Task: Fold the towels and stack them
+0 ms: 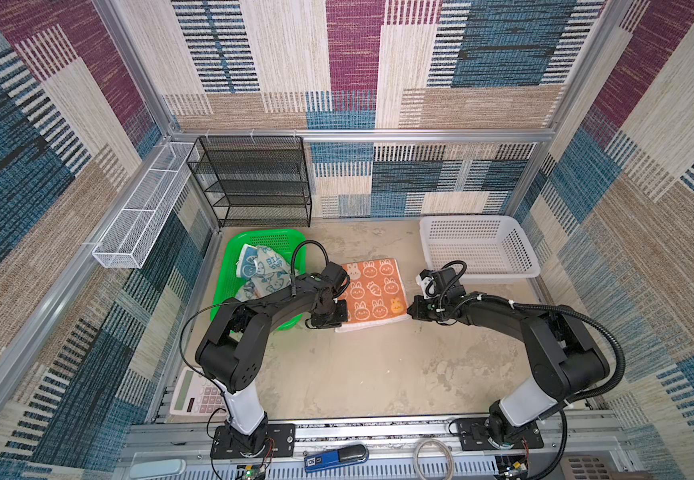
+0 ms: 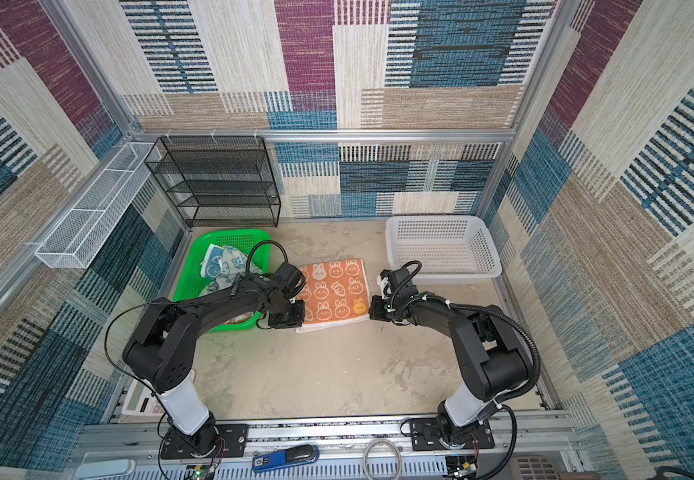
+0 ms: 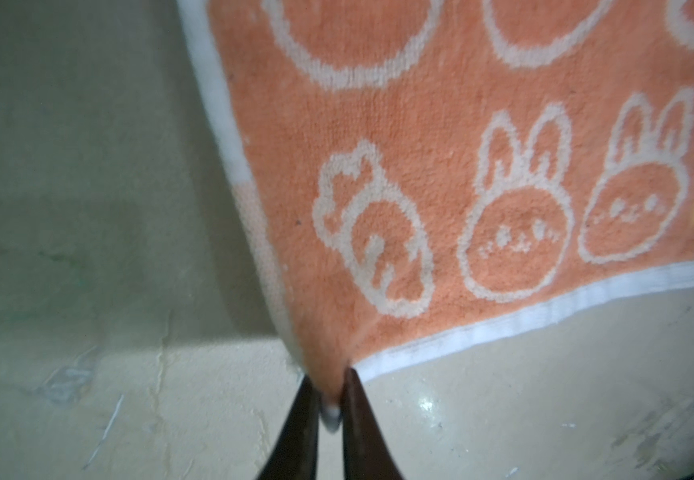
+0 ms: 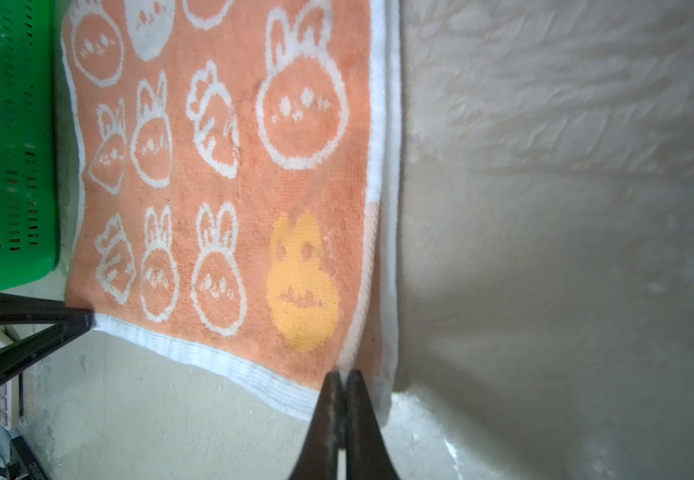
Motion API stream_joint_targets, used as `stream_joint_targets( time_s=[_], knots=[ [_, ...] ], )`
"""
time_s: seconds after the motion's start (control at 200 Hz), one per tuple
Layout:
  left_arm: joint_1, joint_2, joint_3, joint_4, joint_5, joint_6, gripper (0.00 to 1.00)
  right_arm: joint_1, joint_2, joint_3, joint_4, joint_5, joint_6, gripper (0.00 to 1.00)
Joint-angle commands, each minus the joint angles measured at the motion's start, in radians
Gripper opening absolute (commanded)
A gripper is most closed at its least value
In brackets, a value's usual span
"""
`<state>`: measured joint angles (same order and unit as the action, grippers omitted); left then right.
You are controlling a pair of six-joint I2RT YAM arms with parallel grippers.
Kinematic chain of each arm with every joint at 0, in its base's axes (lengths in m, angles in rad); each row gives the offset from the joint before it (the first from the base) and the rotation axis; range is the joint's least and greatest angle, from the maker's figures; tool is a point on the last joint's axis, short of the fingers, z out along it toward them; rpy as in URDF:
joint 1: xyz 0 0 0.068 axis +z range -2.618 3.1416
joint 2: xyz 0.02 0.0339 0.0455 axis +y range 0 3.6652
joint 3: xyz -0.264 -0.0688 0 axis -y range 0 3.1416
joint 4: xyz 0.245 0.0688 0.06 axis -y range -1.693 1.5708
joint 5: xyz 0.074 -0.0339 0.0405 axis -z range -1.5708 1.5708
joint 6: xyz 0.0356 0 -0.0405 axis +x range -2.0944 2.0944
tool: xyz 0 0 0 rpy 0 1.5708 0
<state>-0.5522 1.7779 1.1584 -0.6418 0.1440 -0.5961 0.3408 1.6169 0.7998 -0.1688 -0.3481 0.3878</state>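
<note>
The orange towel point(image 1: 372, 291) point(image 2: 337, 291) with white rabbits lies folded on the table's middle. My left gripper point(image 1: 339, 326) point(image 2: 296, 323) is at its near left corner. In the left wrist view that corner point(image 3: 328, 374) is bunched between the narrowly parted fingers of the left gripper point(image 3: 331, 384) and the cloth tents toward them. My right gripper point(image 1: 409, 313) point(image 2: 371, 311) point(image 4: 342, 376) is shut on the towel's near right corner, pinching the white hem. A blue towel point(image 1: 272, 284) and a whitish towel point(image 1: 252, 262) lie crumpled in the green basket point(image 1: 254, 237).
A white plastic basket point(image 1: 478, 245) stands at the back right. A black mesh rack point(image 1: 254, 183) and a white wire tray point(image 1: 142, 216) line the back left. A calculator point(image 1: 193, 392) lies by the left arm's base. The green basket's wall point(image 4: 4, 124) is close beside the towel.
</note>
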Motion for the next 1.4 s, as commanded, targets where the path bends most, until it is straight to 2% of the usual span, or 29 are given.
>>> stream_joint_targets(
  time_s=[0.0,0.13,0.3,0.536,0.576,0.596,0.611,0.621,0.636,0.781,0.871,0.977,1.122,1.392],
  knots=[
    [-0.006,-0.013,0.004,-0.001,0.017,-0.017,0.33,0.0,0.003,0.017,0.002,0.02,-0.013,0.03],
    [-0.012,-0.029,0.005,-0.001,0.023,-0.023,0.46,0.001,0.008,0.026,-0.003,0.023,-0.014,0.05],
    [-0.015,-0.074,0.005,-0.012,0.014,-0.019,0.59,0.0,0.006,0.037,-0.012,0.036,-0.015,0.14],
    [-0.015,-0.101,0.067,-0.08,0.007,0.06,0.68,0.001,-0.044,0.07,-0.06,0.089,-0.027,0.43],
    [-0.015,-0.12,0.071,-0.067,0.0,0.068,0.71,0.001,-0.061,0.075,-0.057,0.078,-0.027,0.51],
    [-0.015,-0.131,0.074,-0.057,-0.006,0.072,0.76,0.001,-0.067,0.078,-0.053,0.071,-0.025,0.56],
    [-0.015,-0.138,0.074,-0.048,-0.012,0.076,0.91,0.0,-0.071,0.081,-0.051,0.064,-0.024,0.6],
    [-0.015,-0.144,0.076,-0.045,-0.019,0.077,0.97,0.0,-0.073,0.084,-0.05,0.059,-0.024,0.62],
    [-0.016,-0.15,0.079,-0.038,-0.031,0.078,1.0,0.0,-0.074,0.09,-0.047,0.052,-0.023,0.65],
    [0.007,-0.167,0.137,0.006,-0.145,0.071,1.0,0.001,-0.031,0.151,0.036,-0.099,0.012,0.88],
    [0.048,-0.116,0.172,0.067,-0.064,-0.01,1.0,0.003,0.025,0.165,0.114,-0.21,0.053,0.97],
    [0.051,0.0,0.238,0.087,0.02,-0.075,1.0,0.013,0.071,0.15,0.175,-0.255,0.086,1.0],
    [0.039,0.108,0.249,0.109,0.062,-0.113,1.0,0.012,0.108,0.095,0.204,-0.252,0.083,0.99],
    [0.022,0.148,0.155,0.11,0.062,-0.105,1.0,0.016,0.056,-0.1,0.243,-0.228,0.095,0.99]
  ],
)
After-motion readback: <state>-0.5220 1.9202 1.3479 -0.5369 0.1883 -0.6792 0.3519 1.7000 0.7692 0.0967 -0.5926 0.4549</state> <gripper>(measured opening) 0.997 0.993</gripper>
